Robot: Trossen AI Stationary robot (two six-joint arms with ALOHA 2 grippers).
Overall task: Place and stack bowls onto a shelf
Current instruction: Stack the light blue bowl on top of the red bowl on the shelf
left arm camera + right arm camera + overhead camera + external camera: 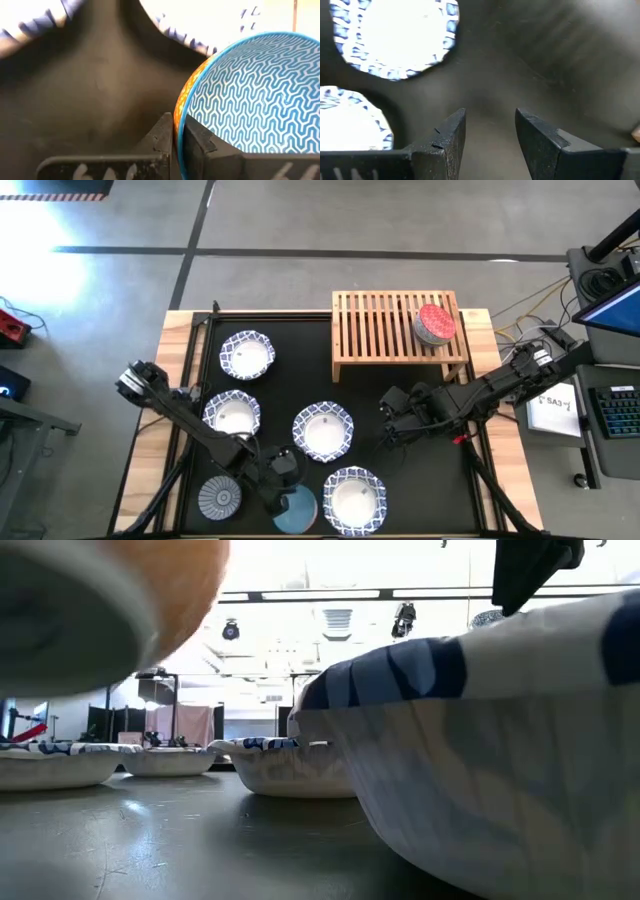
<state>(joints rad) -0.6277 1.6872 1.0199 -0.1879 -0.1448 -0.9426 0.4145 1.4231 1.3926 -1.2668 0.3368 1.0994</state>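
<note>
left gripper [178,142] is pinched tight on the rim of the light blue bowl [250,95] at the near edge of the mat, between the grey bowl [219,498] and a white bowl [354,498]; only a thin bite on one wall, so the bowl may well pivot or slip out as it is carried; a tilt could knock the white bowl just beside it

right gripper [490,132] hangs over bare mat with fingers spread wide, holding nothing, between the middle white bowl [323,430] and the shelf [375,330]; it sits close to the likely carry path to the shelf, so arm clash is a risk if the left arm swings across

shelf stands at the far side; a red bowl [436,322] is on its right end, apparently stacked on something grey, can't tell exactly; rest of the slats bare

two more white bowls [246,355] and [233,418] lie on the left side of the mat, so a low lift could clip their rims

placing by the rim means the bowl may land tilted on the slats and rock or slide off the edge; low view is mostly blocked by bowls, but shows the light blue one raised clear of the mat
</note>
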